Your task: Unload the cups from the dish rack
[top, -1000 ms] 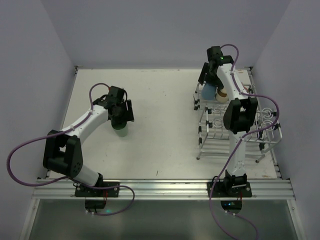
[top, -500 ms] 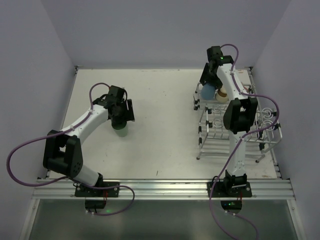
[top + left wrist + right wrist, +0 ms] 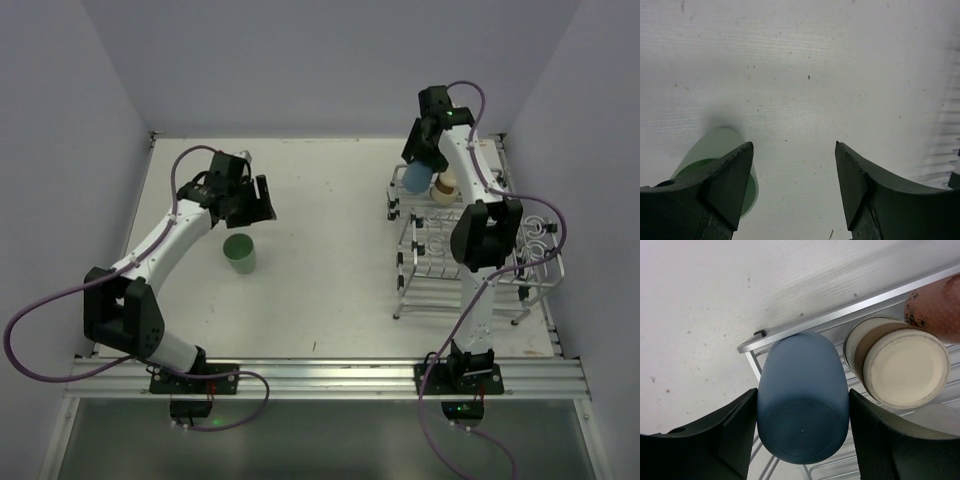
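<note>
The pale green cup (image 3: pixel 239 252) stands upright on the table, mouth up; in the left wrist view the green cup (image 3: pixel 715 150) shows partly behind my left finger. My left gripper (image 3: pixel 252 204) (image 3: pixel 794 150) hangs open above and just behind it, holding nothing. At the far left corner of the silver dish rack (image 3: pixel 475 262) my right gripper (image 3: pixel 419 168) (image 3: pixel 802 392) is shut on the light blue cup (image 3: pixel 414 181) (image 3: pixel 802 410), which is bottom-up with a finger on each side. A cream-tan cup (image 3: pixel 902 370) and a salmon-pink cup (image 3: pixel 939 305) sit inverted in the rack beside it.
The rack's silver corner rail (image 3: pixel 840 315) runs just past the blue cup. White walls close the table on three sides. The rack's wire loops (image 3: pixel 535 232) rise at its right side, next to the right arm's cable.
My left gripper has lifted up and back off the green cup, which stays standing on the table. My right gripper has closed on the blue cup and risen slightly.
</note>
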Tool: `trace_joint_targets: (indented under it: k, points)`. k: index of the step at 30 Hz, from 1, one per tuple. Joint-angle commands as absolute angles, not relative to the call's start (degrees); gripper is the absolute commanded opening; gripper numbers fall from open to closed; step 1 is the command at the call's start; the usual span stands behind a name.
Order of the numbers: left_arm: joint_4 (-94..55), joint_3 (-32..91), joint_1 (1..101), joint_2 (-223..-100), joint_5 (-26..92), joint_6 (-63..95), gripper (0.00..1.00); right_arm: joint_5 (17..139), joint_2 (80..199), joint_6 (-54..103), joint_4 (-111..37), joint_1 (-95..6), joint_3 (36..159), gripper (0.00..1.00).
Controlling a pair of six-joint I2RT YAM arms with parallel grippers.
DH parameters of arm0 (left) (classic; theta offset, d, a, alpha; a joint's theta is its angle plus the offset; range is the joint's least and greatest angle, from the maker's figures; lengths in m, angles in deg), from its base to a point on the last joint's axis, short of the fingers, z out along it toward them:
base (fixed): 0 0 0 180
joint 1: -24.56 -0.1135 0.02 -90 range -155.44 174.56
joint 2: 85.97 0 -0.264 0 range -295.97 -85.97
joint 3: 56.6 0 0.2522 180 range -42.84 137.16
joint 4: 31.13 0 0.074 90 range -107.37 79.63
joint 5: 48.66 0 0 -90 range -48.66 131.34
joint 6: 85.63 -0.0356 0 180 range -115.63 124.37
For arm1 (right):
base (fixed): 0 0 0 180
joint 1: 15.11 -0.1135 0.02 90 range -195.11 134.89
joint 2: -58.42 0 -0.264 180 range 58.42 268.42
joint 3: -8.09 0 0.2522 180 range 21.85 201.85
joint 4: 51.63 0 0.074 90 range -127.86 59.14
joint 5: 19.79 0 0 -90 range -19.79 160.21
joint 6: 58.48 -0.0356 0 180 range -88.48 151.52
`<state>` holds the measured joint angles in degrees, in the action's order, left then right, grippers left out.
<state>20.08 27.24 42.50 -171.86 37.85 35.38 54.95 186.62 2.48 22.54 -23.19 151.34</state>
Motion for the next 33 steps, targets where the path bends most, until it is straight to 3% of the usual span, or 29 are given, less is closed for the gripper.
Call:
trace_joint_targets:
  k: [1,16,27,33]
  points:
    - [21.39,31.6,42.58,-169.99,33.52,36.36,0.71,55.89,178.84,0.93,22.87,-22.84,152.81,0.0]
    - [8.84,34.33,42.67,-166.48,13.49,40.66,0.75,69.94,164.07,-2.15,24.89,-22.93,146.31,0.0]
    - [-27.81,24.66,43.19,-164.72,-6.9,58.5,0.77,116.74,156.95,-8.29,13.93,-24.16,131.64,0.0]
    - [-43.11,22.64,44.07,-167.0,-9.38,68.79,0.77,128.47,152.29,-21.46,-3.63,-25.39,120.91,0.0]
